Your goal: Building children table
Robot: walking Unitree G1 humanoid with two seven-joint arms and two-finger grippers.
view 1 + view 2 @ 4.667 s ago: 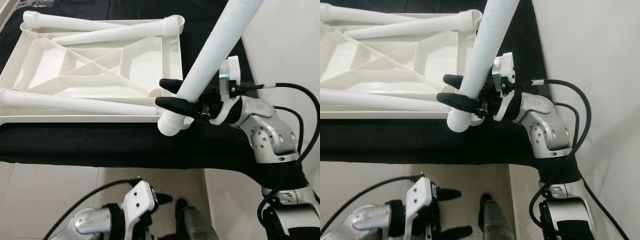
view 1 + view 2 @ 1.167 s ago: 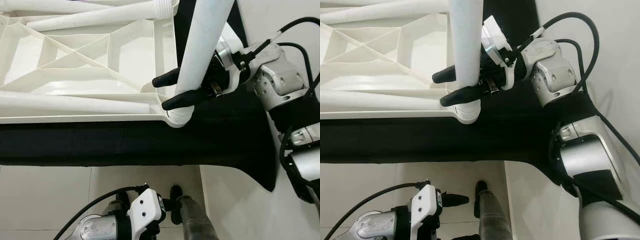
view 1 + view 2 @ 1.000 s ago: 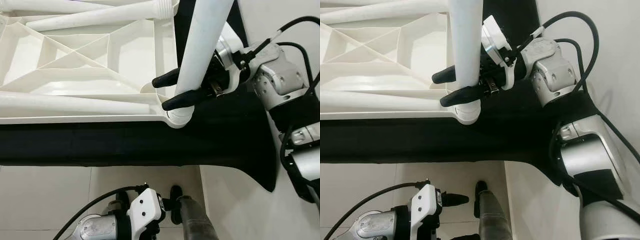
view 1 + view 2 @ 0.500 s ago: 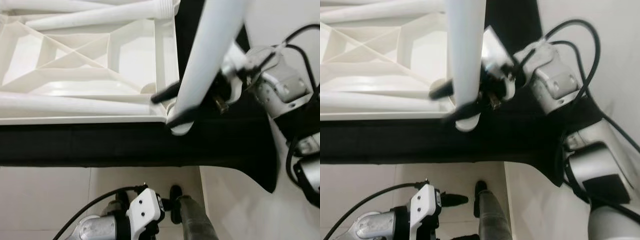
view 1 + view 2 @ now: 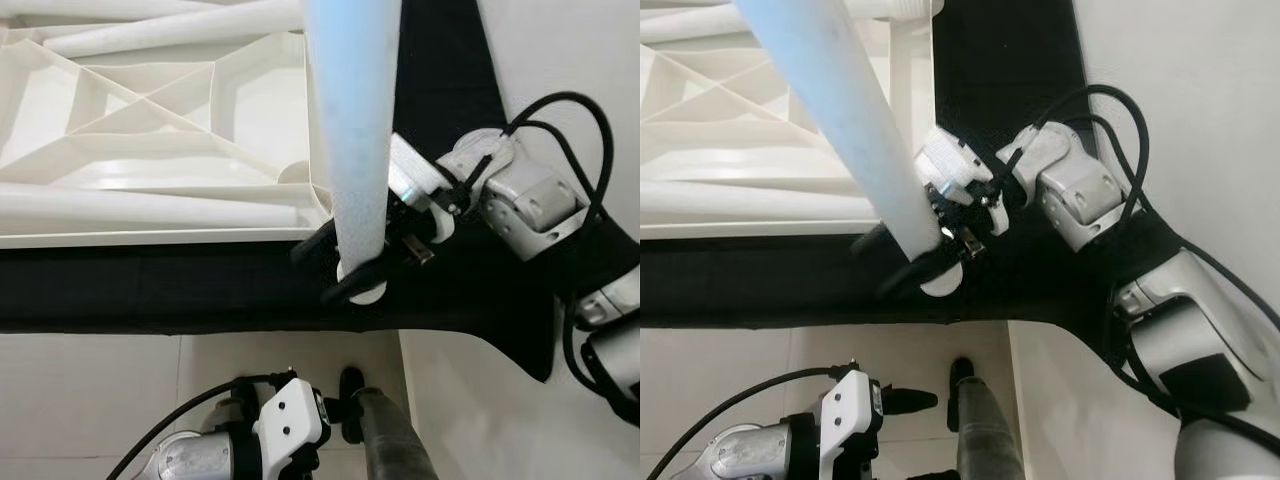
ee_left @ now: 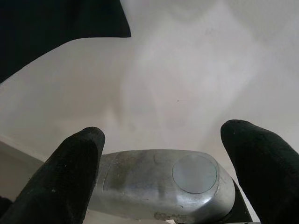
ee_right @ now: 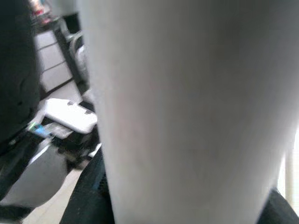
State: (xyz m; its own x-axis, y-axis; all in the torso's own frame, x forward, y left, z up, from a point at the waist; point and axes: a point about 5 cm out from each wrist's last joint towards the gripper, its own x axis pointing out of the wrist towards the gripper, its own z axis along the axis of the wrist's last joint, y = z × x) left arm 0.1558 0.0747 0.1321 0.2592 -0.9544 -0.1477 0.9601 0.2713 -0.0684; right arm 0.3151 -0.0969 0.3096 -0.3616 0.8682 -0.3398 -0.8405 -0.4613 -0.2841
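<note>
1. Long white plastic table leg (image 5: 352, 130): held steeply upright, its lower end just off the near right corner of the tabletop, over the black cloth.
2. Right gripper (image 5: 335, 270): the two black fingers are closed around the lower end of the leg, one on either side; the silver arm reaches in from the right.
3. White plastic ribbed tabletop (image 5: 160, 130): laid underside up on the black cloth, its diagonal ribs exposed.
4. Further white plastic legs (image 5: 150, 210): one is laid along the near edge of the tabletop; more (image 5: 170, 35) are laid across its far edge.
5. Black cloth (image 5: 150, 290): spread beneath the tabletop, its edge hanging over the pale tiled floor (image 5: 90, 390).
6. Left gripper (image 6: 163, 177): hung low above the floor, fingers spread wide apart with nothing between them.
</note>
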